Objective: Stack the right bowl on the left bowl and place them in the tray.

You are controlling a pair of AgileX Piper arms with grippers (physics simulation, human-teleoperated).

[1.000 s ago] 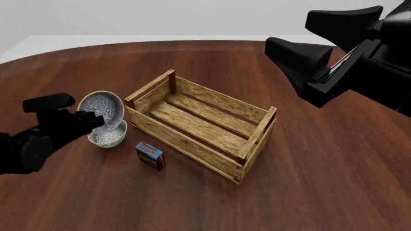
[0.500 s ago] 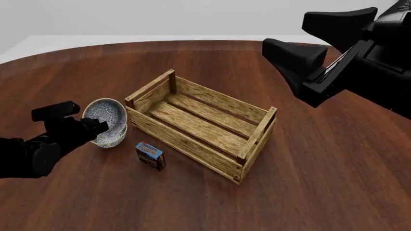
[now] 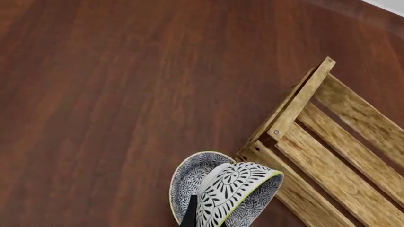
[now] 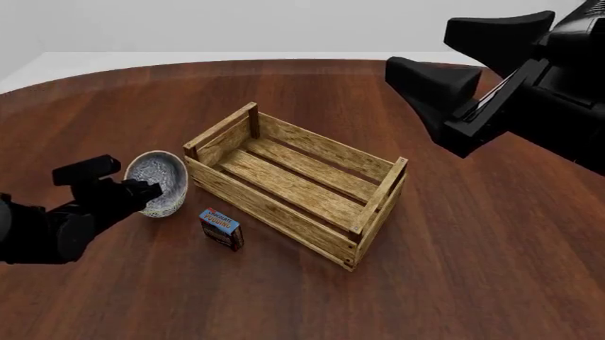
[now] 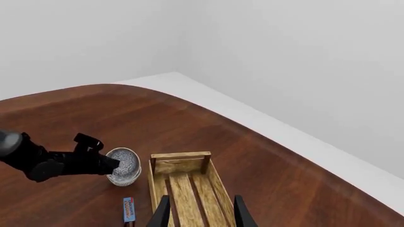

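Two patterned blue-and-white bowls (image 4: 163,180) sit nested on the table, just left of the tray (image 4: 297,180), a light wooden slatted crate. In the left wrist view the upper bowl (image 3: 243,187) leans tilted inside the lower bowl (image 3: 188,176). My left gripper (image 4: 140,190) is shut on the upper bowl's rim, and one dark finger (image 3: 190,213) shows against it. My right gripper (image 4: 423,48) hangs open high over the table's far right, holding nothing. The right wrist view shows the bowls (image 5: 124,165), the tray (image 5: 183,189) and the left arm (image 5: 44,161) from afar.
A small blue-and-red box (image 4: 221,228) stands on the table in front of the tray's near-left wall, close to the bowls. It also appears in the right wrist view as the box (image 5: 128,209). The brown table (image 4: 472,269) stretches right of the tray.
My left gripper has lowered the tilted upper bowl down into the lower bowl and drawn slightly toward me. The right arm has barely moved.
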